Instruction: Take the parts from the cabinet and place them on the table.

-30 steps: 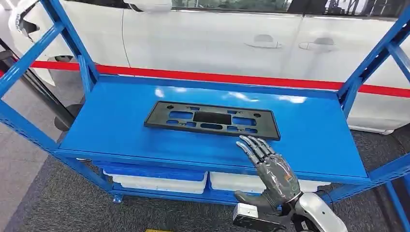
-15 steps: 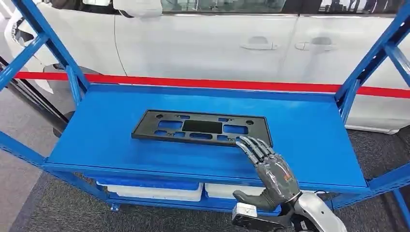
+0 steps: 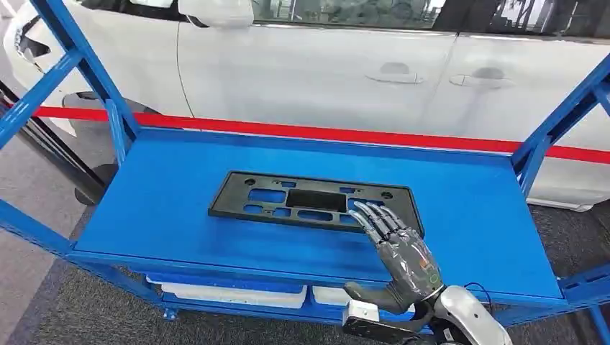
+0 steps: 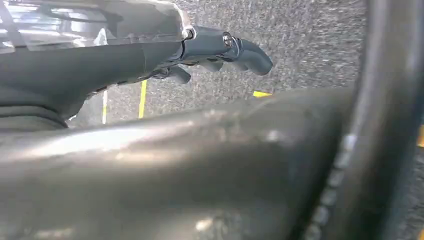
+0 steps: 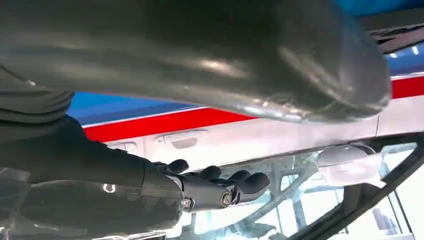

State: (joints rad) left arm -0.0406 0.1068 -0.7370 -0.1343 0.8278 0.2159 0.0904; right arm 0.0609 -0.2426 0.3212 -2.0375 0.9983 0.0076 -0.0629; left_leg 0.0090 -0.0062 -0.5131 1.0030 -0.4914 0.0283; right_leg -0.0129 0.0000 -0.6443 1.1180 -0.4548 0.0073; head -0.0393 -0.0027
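Note:
A flat black plastic plate (image 3: pixel 313 200) with several cut-outs lies in the middle of the blue cabinet shelf (image 3: pixel 165 208) in the head view. My right hand (image 3: pixel 399 251) hovers at the plate's near right corner, fingers stretched out and apart, their tips over the plate's edge; it holds nothing. In the right wrist view the right hand's dark fingers (image 5: pixel 225 187) reach out straight. The left wrist view shows my left hand's fingers (image 4: pixel 235 47) extended over grey floor, with nothing in them.
Blue uprights (image 3: pixel 79 65) frame the shelf on both sides. White bins (image 3: pixel 230 293) sit on the lower shelf. A white car (image 3: pixel 324 65) with a red belt stretched in front of it (image 3: pixel 324 134) stands right behind the cabinet. Grey carpet lies below.
The whole picture has shifted, so the camera has moved. My right hand has hardly moved, and its fingertips now lie over the plate's near right corner.

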